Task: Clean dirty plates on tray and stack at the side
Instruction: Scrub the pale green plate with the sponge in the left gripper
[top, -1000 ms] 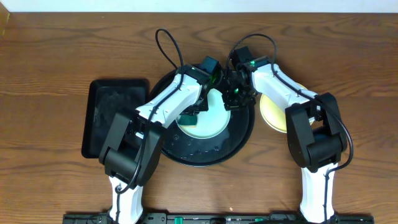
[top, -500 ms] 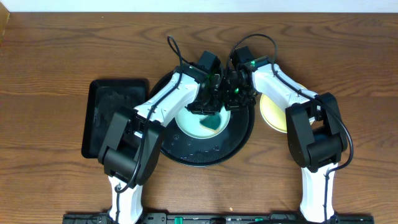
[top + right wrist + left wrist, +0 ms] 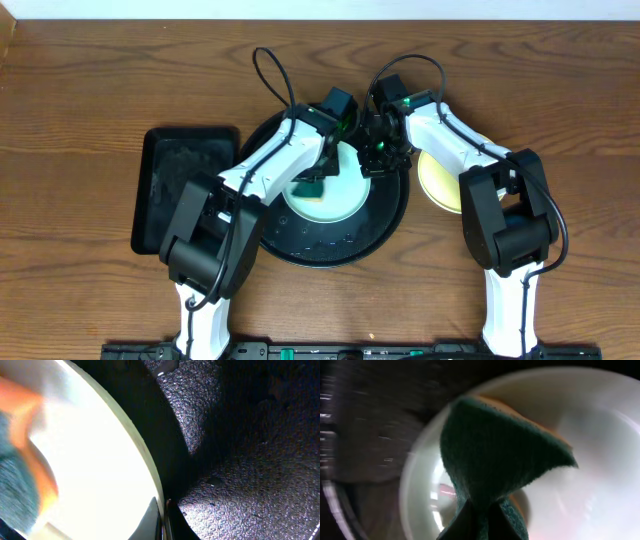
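My left gripper (image 3: 313, 183) is clamped on a dark green sponge with an orange back (image 3: 495, 455), pressing it onto the pale mint-blue round plastic plate (image 3: 340, 203) in the large round glossy black tray (image 3: 300, 246). My right gripper (image 3: 378, 152) pinches that plate's rim. A pale yellow plate (image 3: 438, 182) lies beside the tray.

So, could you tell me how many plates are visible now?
2. One pale mint plate lies on the round black tray; one pale yellow plate sits on the table right of it, partly under the right arm. More may be hidden.
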Action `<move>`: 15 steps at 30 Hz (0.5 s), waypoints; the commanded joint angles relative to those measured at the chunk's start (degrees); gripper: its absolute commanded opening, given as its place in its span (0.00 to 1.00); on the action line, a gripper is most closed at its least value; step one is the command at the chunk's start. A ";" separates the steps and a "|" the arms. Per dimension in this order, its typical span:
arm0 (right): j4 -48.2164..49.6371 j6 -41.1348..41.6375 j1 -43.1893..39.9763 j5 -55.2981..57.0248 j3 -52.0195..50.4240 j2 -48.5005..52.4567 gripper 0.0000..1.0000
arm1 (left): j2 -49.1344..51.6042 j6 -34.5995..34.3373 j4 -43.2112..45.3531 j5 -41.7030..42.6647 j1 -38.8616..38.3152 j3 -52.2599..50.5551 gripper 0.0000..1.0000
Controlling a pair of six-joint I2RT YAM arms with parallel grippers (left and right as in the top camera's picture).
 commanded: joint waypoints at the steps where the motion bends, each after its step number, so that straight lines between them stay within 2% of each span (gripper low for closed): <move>1: -0.13 0.39 1.33 1.27 -1.31 1.31 0.01 | 0.90 -2.82 -0.94 -9.07 0.68 -0.24 0.07; 3: -0.15 0.39 1.33 1.25 -1.31 1.31 0.01 | 0.90 -2.71 -1.25 -8.44 0.68 -0.24 0.08; 5: -0.15 0.39 1.33 1.27 -1.31 1.31 0.01 | 0.90 -0.52 -1.03 -4.35 0.68 -0.24 0.08; 9: -0.13 0.39 1.33 1.27 -1.31 1.31 0.01 | 0.90 15.41 1.11 19.02 0.68 -0.24 0.08; 11: -0.13 0.39 1.33 1.25 -1.31 1.31 0.01 | 0.90 19.85 1.53 27.32 0.68 -0.24 0.07; 13: -0.13 0.39 1.33 1.25 -1.31 1.31 0.01 | 0.90 21.49 1.75 31.12 0.68 -0.24 0.08; 15: -0.15 0.39 1.33 1.25 -1.31 1.31 0.01 | 0.90 21.57 1.84 30.88 0.68 -0.24 0.07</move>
